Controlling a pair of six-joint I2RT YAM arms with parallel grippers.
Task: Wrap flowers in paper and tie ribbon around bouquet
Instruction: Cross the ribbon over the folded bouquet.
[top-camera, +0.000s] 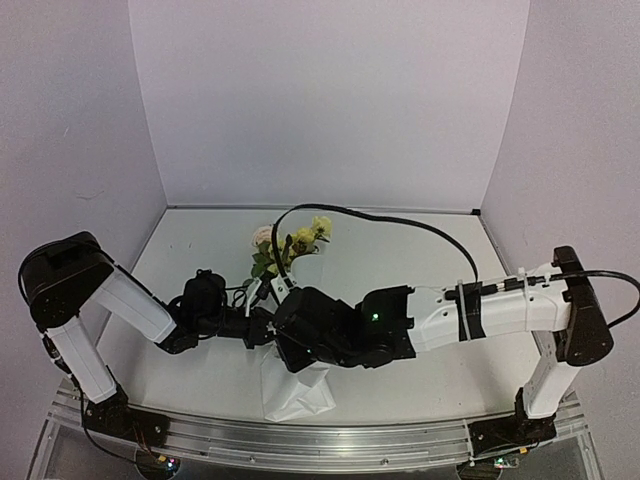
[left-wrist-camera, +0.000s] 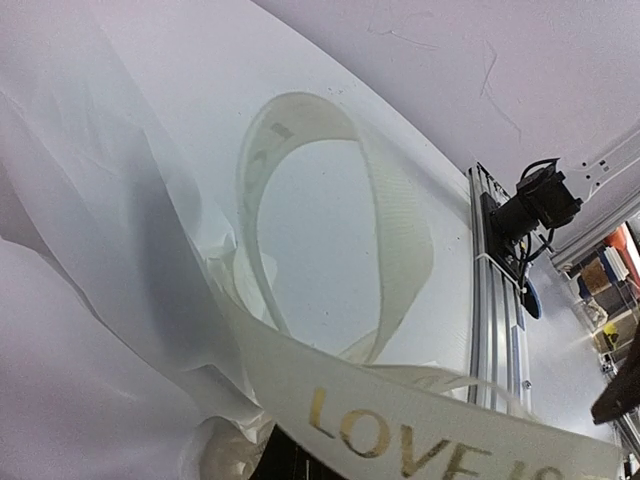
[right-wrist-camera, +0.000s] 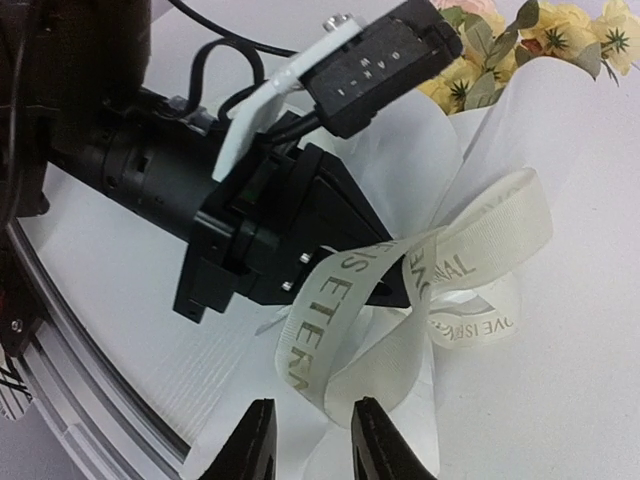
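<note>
The bouquet lies mid-table: yellow and pink flowers (top-camera: 291, 241) stick out of a white paper (top-camera: 295, 388) cone that points at the front edge. An off-white ribbon (right-wrist-camera: 480, 235) with printed letters loops round the cone's waist. My left gripper (right-wrist-camera: 392, 288) is shut on the ribbon at its black tip. In the left wrist view its jaws are hidden behind the lettered ribbon (left-wrist-camera: 400, 440). My right gripper (right-wrist-camera: 312, 415) is open. A folded ribbon end hangs just between its fingertips (right-wrist-camera: 256, 432), which do not pinch it. Both grippers meet over the cone (top-camera: 280, 330).
An aluminium rail (top-camera: 300, 442) runs along the table's front edge. A black cable (top-camera: 400, 219) arches from the right arm over the flowers. White walls close the back and both sides. The right arm's base (left-wrist-camera: 540, 200) stands on the rail.
</note>
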